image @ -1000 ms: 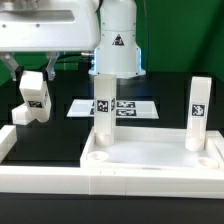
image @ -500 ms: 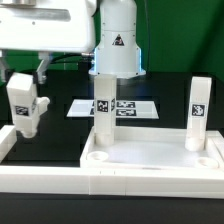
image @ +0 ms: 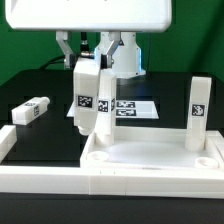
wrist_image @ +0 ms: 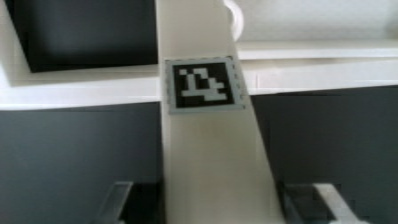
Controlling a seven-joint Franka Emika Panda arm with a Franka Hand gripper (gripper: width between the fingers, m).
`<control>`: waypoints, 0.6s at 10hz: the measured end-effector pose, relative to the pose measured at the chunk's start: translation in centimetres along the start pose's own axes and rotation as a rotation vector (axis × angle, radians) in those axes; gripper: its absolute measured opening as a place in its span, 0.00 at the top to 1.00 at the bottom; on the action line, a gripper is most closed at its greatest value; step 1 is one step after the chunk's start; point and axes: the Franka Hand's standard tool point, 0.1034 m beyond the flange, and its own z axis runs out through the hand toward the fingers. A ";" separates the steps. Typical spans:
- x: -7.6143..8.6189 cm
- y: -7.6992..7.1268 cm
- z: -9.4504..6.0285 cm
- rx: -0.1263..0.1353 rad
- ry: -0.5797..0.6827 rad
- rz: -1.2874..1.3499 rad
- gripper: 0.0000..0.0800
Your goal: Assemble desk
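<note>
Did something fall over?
A loose leg lies on its side on the table at the exterior view's left, while the corner leg stands upright on the tabletop. Nothing looks broken.

Setting: robotics lab bench. Evidence:
- black counter point(image: 50, 140) bordered along its near edge by a white border rail point(image: 40, 180)
- fixed arm base point(image: 128, 58) at the counter's far edge
- marker board point(image: 140, 104) lying flat before the base
- printed black-and-white square tags on white plastic parts, e.g. the upright leg point(image: 199, 110)
- plain green backdrop point(image: 195, 40)
</note>
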 end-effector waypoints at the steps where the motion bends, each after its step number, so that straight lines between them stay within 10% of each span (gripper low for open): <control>1: 0.0 0.1 0.1 0.000 -0.001 0.001 0.63; 3: -0.1 -0.7 0.1 0.003 0.003 0.013 0.63; 6: 0.9 -9.1 -0.7 0.054 0.035 0.064 0.63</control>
